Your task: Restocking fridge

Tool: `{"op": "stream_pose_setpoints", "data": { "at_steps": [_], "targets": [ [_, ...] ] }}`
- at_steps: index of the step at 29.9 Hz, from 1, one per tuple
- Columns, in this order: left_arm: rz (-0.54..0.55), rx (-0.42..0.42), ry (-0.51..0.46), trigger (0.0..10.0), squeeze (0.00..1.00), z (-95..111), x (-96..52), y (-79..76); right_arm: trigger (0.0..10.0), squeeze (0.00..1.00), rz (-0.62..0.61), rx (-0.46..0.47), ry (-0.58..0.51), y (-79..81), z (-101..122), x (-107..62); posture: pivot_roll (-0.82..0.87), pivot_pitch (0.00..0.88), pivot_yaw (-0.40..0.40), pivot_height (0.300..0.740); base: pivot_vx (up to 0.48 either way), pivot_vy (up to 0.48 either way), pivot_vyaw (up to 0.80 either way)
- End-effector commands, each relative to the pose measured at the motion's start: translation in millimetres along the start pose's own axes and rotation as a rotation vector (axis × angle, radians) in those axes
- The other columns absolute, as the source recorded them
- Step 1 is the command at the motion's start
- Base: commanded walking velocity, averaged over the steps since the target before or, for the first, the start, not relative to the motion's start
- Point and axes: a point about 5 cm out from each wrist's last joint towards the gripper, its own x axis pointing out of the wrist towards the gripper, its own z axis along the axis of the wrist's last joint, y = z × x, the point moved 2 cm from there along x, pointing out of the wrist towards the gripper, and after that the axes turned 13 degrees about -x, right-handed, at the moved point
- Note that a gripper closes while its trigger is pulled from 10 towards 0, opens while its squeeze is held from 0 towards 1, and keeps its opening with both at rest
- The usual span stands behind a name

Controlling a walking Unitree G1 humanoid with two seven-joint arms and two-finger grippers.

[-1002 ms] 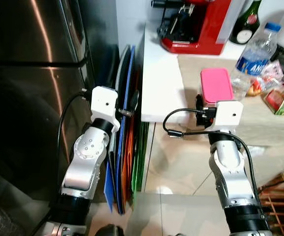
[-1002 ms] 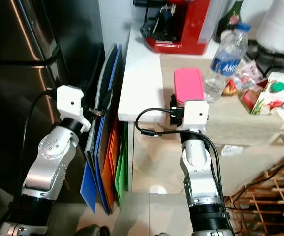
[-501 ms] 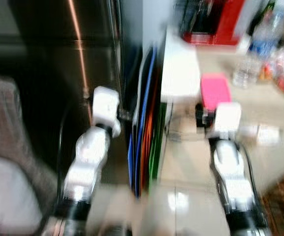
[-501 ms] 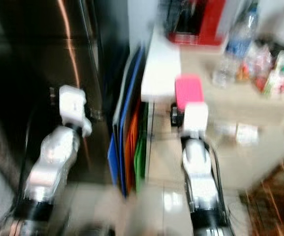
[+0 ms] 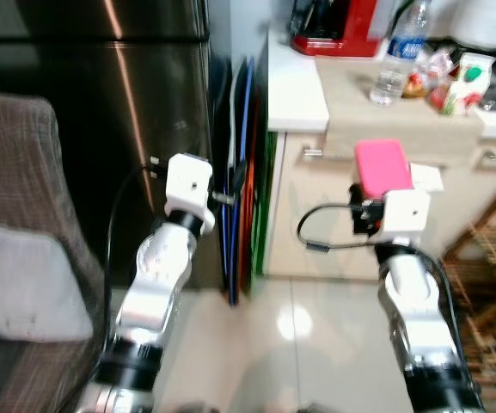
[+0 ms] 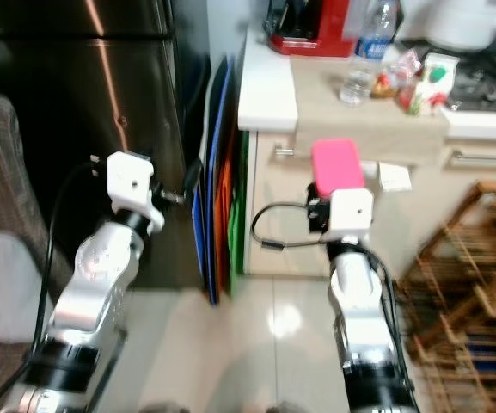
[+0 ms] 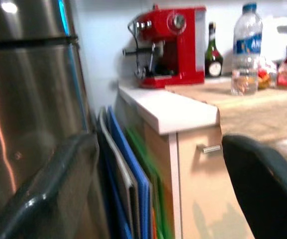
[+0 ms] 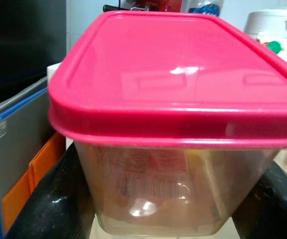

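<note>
My right gripper point(image 8: 165, 211) is shut on a clear food container with a pink lid point(image 5: 383, 165), held level in front of the cabinet drawers and below the countertop's edge. Its black fingers point(image 8: 53, 201) press the container's point(image 8: 178, 74) two sides. The dark steel fridge point(image 5: 101, 112) stands at the left with its doors closed. My left gripper point(image 5: 233, 182) is raised just right of the fridge's front, level with the coloured boards. It is open, with nothing between its fingers point(image 7: 262, 184).
Coloured flat boards point(image 5: 248, 172) lean between fridge and cabinet. The counter point(image 5: 299, 86) carries a red coffee machine point(image 5: 333, 26), a water bottle point(image 5: 394, 60) and a carton point(image 5: 462, 82). A wooden rack point(image 5: 492, 258) stands at the right. A brown chair with a grey cushion point(image 5: 15, 258) is at the left.
The whole view has pulled back from the counter, and a chair now shows at the left. The pink-lidded container stays in my right gripper, now off the counter.
</note>
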Motion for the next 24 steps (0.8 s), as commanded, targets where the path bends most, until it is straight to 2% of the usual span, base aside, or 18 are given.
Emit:
{"op": "stream_pose_setpoints", "data": {
  "at_steps": [1, 9, 16, 24],
  "targets": [
    [0.007, -0.003, -0.01, 10.0, 0.0, 2, 2.9, -2.0, 0.0, 0.0, 0.014, -0.001, 0.003, -0.6, -2, -0.9, -0.02, 0.0, 0.019, 0.74, -0.296, 0.0, 0.0],
    [0.0, -0.018, 0.014, 10.0, 0.0, -3, 2.8, -4.0, 0.0, 0.0, 0.026, -0.006, 0.008, -1.4, -3, -0.9, -0.02, 0.0, 0.018, 0.74, -0.219, 0.0, 0.0],
    [-0.023, -0.023, 0.037, 10.0, 0.0, -8, 1.4, 1.3, 0.0, 0.0, 0.048, 0.004, 0.035, 7.7, -8, -2.9, -0.03, 0.0, 0.026, 0.74, 0.0, 0.0, -0.66],
    [-0.046, -0.04, 0.058, 10.0, 0.0, -15, 7.4, 1.6, 0.0, 0.0, -0.024, 0.0, 0.018, -5.3, -7, 0.0, -0.04, 0.0, 0.049, 0.74, 0.0, -0.43, -0.74]
  ]
}}
